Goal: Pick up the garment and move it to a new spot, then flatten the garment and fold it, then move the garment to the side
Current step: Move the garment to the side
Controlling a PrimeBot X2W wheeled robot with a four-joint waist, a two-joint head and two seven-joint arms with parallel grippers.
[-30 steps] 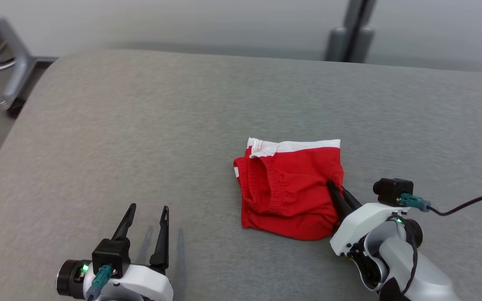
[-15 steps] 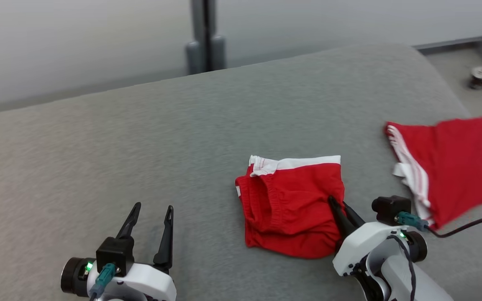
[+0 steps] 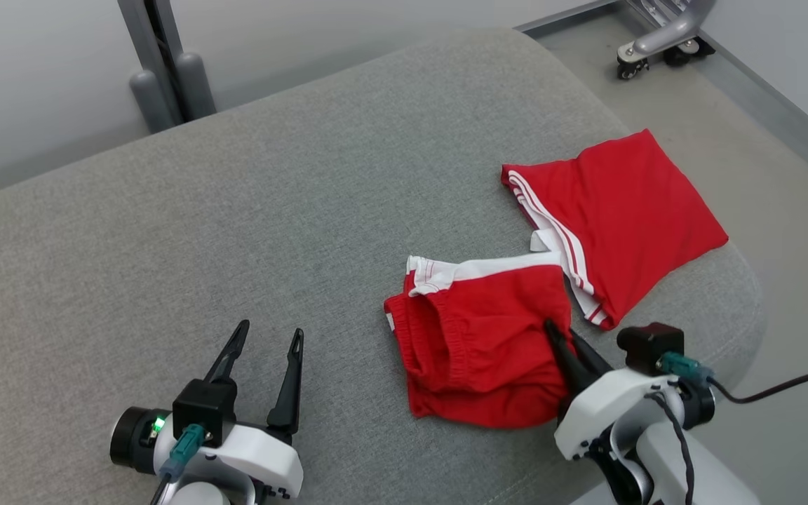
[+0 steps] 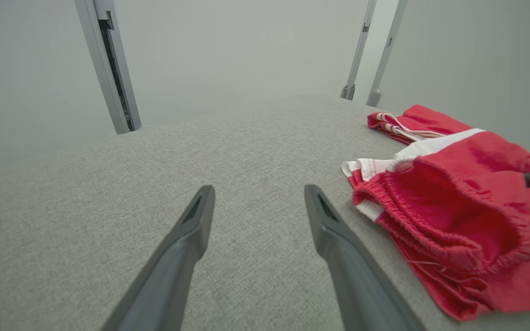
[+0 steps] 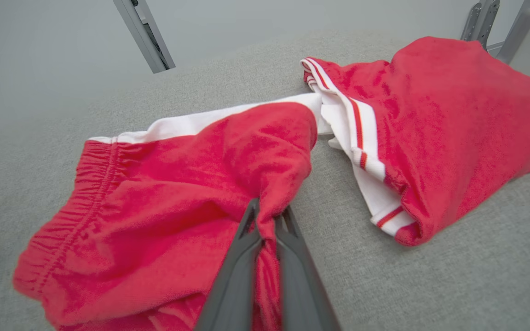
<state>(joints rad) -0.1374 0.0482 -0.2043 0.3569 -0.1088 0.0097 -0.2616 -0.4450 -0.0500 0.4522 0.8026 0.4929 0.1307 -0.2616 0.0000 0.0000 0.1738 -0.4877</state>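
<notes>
The garment is a pair of red shorts with a white side stripe, folded into a rough square on the grey padded table. My right gripper is shut on its right edge, and in the right wrist view red cloth is bunched between the closed fingers of the right gripper. My left gripper stands open over bare table to the left of the garment. In the left wrist view nothing lies between the fingers of the left gripper.
A second red garment with white stripes lies at the table's right end, its corner touching the shorts' side stripe. The table's rounded right edge is close behind my right wrist. Grey posts and a wheeled base stand beyond.
The head camera has swung right, bringing the second red garment into view. The held garment has come closer to it, from a clear gap to touching. Both grippers keep their states.
</notes>
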